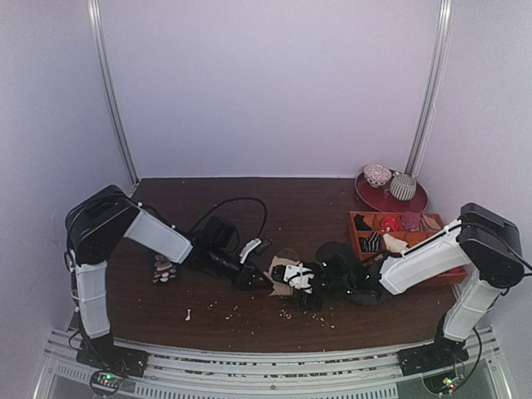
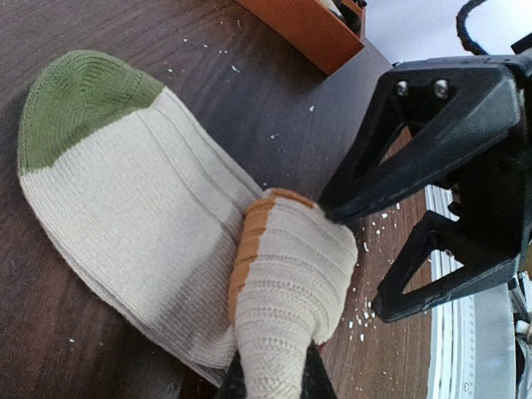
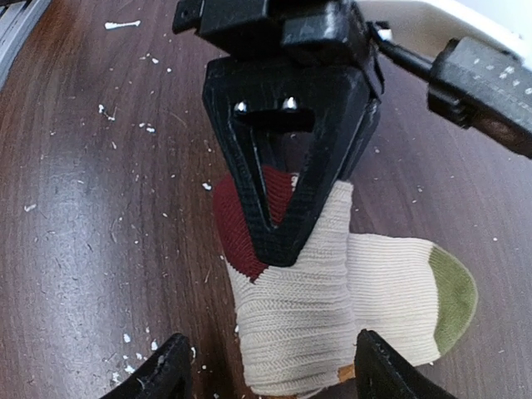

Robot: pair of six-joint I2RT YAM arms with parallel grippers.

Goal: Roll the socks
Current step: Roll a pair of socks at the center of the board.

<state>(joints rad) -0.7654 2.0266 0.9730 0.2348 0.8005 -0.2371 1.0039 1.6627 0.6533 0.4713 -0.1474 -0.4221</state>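
Left wrist view: cream ribbed knitted green-toed socks [image 2: 150,224] lie half-rolled on the dark worktop [image 2: 50,366]. The roll at 5 o'clock is clenched by the left jaws. The right jaws, released, should close around it, keeping turns tight.

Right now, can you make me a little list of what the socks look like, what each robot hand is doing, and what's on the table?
socks: cream knit, lying flat on the table, one end rolled up
green toe: on the flat end, not yet rolled
roll: orange stripe and a dark red patch showing
left gripper: shut, pinching the roll
right gripper: open, one finger on each side of the roll
white crumbs: scattered over the dark wood
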